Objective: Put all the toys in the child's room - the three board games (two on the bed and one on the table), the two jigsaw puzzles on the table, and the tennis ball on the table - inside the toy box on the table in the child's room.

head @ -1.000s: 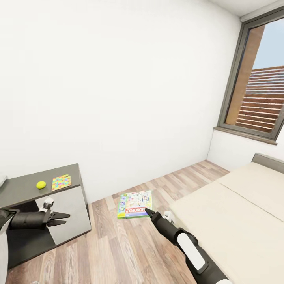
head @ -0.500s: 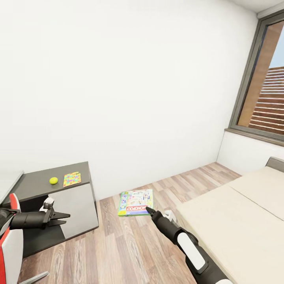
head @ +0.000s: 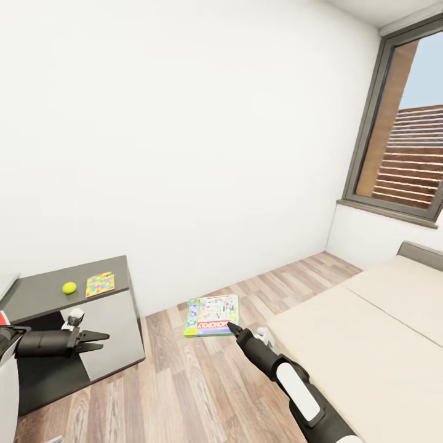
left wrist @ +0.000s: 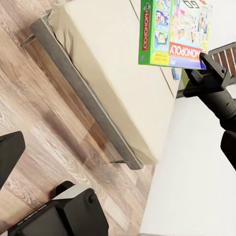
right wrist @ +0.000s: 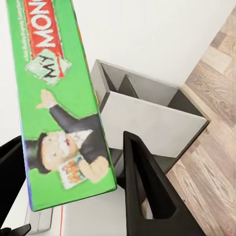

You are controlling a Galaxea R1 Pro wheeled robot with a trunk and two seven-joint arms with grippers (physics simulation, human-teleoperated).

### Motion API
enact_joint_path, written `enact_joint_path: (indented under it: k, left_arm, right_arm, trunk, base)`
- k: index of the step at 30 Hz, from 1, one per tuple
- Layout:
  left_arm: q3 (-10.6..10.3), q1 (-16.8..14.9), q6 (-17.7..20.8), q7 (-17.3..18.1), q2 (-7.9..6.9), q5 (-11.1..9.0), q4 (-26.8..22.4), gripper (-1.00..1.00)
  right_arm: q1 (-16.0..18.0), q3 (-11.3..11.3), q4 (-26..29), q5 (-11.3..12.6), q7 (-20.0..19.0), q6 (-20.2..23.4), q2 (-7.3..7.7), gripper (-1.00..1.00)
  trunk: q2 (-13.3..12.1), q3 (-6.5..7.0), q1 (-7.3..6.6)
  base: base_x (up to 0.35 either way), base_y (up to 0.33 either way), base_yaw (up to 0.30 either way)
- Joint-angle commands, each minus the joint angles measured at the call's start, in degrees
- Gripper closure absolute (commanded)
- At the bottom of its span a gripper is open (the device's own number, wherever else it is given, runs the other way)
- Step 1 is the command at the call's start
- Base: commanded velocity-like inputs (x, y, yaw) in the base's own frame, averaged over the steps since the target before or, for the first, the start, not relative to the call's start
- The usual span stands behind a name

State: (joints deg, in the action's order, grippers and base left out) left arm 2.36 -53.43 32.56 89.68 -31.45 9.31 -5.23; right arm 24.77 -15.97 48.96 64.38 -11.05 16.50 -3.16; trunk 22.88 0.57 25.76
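Right end effector (head: 235, 330) is clamped on the Monopoly box (head: 212, 315), held flat in the air over the floor (head: 184, 381) beside the bed (head: 363, 344). From the box the tabletop (head: 55, 292), bearing the ball (head: 69, 287) and a puzzle (head: 99, 284), lies off to the robot's left. Left end effector (head: 98, 341) hangs nearer it, wide open and empty. No toy box is in sight.

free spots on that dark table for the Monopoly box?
Table: bare left of the ball; ball and colourful box crowd its right end. Right gripper holds the Monopoly box. Bed has a small blue item on it.
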Motion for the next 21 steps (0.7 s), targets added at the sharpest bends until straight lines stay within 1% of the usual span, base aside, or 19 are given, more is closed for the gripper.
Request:
enact_joint_path:
  k: [1, 6, 16, 21]
  left_arm:
    - [0.29, 0.0, 0.56, 0.32, 0.0, 0.52, -0.04, -1.0]
    - [0.28, 0.0, 0.36, 0.32, -0.01, 0.53, -0.04, -1.0]
    - [0.36, 0.0, 0.31, 0.32, -0.01, 0.53, -0.04, -1.0]
    - [0.44, 0.0, 0.37, 0.32, 0.05, 0.53, -0.04, -1.0]
  right_arm:
    - [0.02, 0.0, -0.01, 0.39, -0.03, 0.2, 0.0, 1.0]
    - [0.02, 0.07, -0.04, 0.39, -0.03, 0.26, 0.0, 1.0]
    - [0.02, 0.05, 0.02, 0.39, -0.03, 0.12, -0.04, 1.0]
    - [0.02, 0.06, 0.09, 0.33, 0.12, 0.09, -0.08, 1.0]
  trunk:
    - [0.04, -0.02, 0.02]
    - [0.04, -0.01, 0.02]
    - [0.04, -0.01, 0.02]
    - [0.04, 0.17, 0.02]
  base:
    - [0.0, 0.0, -0.03]
    - [0.089, 0.0, -0.009]
    - [0.249, 0.0, 0.002]
    - [0.244, -0.08, 0.159]
